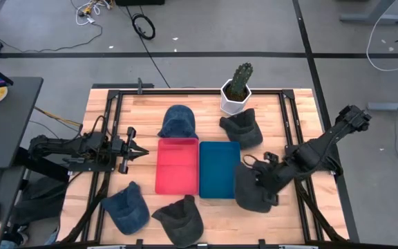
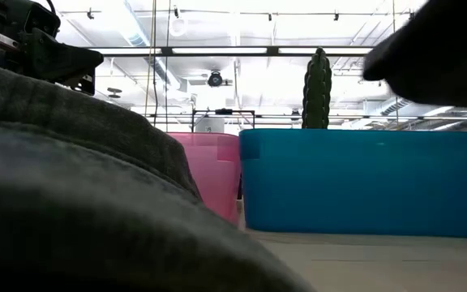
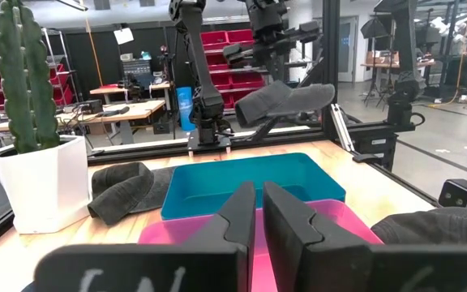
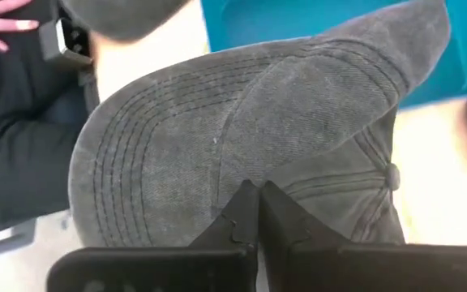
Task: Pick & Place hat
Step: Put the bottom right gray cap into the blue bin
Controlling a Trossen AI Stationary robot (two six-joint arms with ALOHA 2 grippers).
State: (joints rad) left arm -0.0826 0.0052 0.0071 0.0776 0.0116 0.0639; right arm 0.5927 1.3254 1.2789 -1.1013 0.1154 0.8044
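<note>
While the right claw [image 1: 262, 174] pinches the dark grey hat [image 1: 253, 188] at the right side of the table [image 1: 302, 218], the view from above shows the hat hanging just beside the blue bin [image 1: 219, 169], so the sensible course seems to be a short sideways carry until the hat sits wholly over that bin before letting go. The left claw [image 1: 138, 151] waits near the red bin [image 1: 177, 166], fingers closed on nothing. From table height, a grey cap [image 2: 79, 203] fills the foreground and the blue bin's wall stands tall beyond it; I judge the carried hat must stay lifted above that rim. The left wrist view shows the hat dangling limp in the air beyond both bins, with a cactus [image 3: 24, 77] well off to the side. The right wrist view shows the fingers clenched on the crown fabric, brim drooping; a soft grip point like this could slip, so a slow move looks wise.
</note>
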